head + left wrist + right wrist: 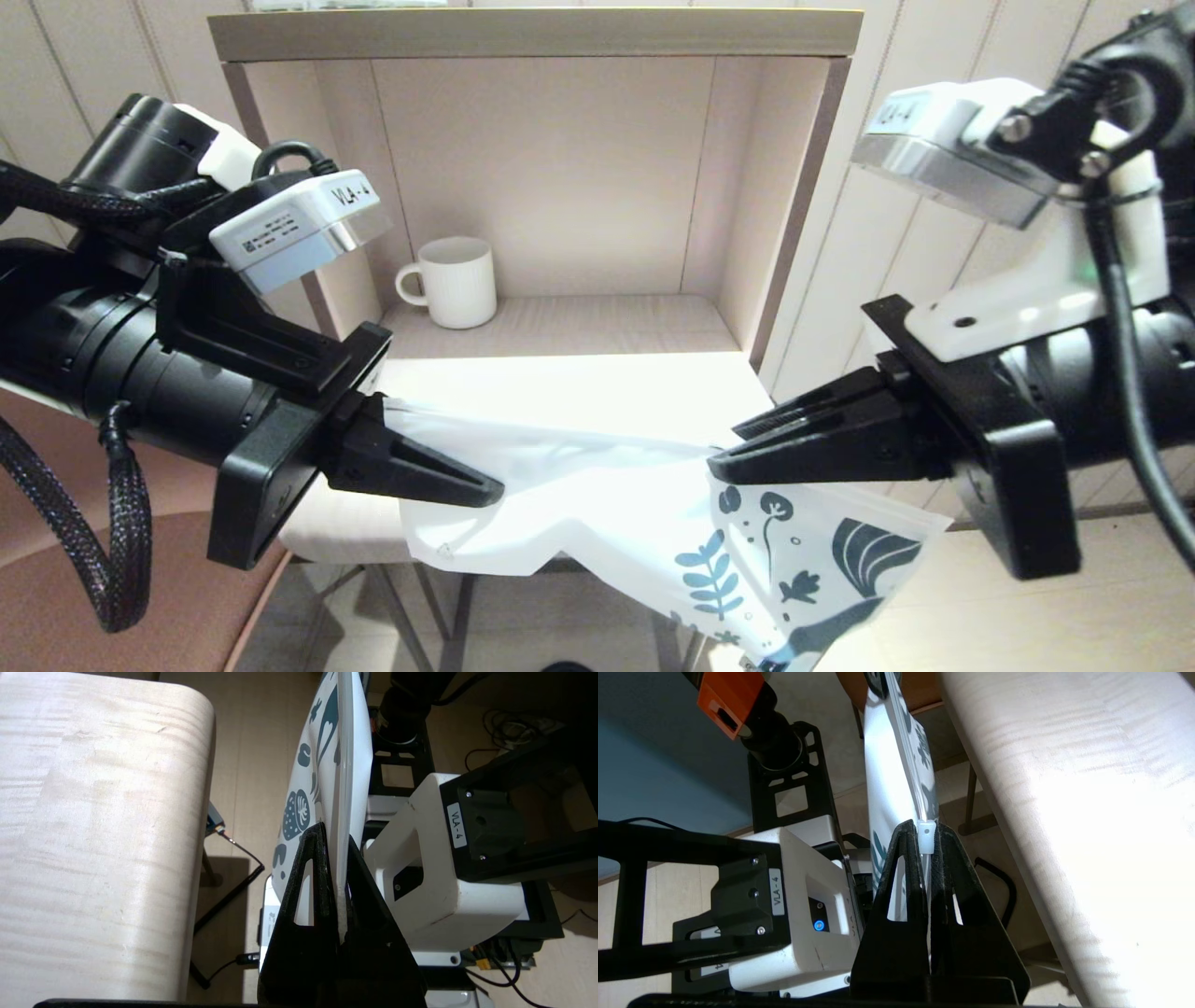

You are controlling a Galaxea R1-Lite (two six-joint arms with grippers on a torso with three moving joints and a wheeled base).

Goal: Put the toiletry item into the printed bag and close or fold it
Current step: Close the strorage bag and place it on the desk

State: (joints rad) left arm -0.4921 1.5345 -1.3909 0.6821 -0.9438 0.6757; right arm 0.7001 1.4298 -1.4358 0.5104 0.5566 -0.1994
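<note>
The printed bag [635, 523], white with a dark blue leaf print at its right end, hangs stretched between both grippers just in front of the table edge. My left gripper [490, 493] is shut on the bag's plain left end [348, 788]. My right gripper [724, 462] is shut on the bag's top edge at the white slider [927, 837], with the bag [887, 774] running away from the fingers. The toiletry item is out of view; I cannot tell whether it lies inside the bag.
A pale wooden table [579, 392] lies behind the bag, with an open cubby [560, 187] at its back. A white mug [453, 282] stands in the cubby's left corner. A brown chair seat [168, 597] sits at lower left. Floor shows below the bag.
</note>
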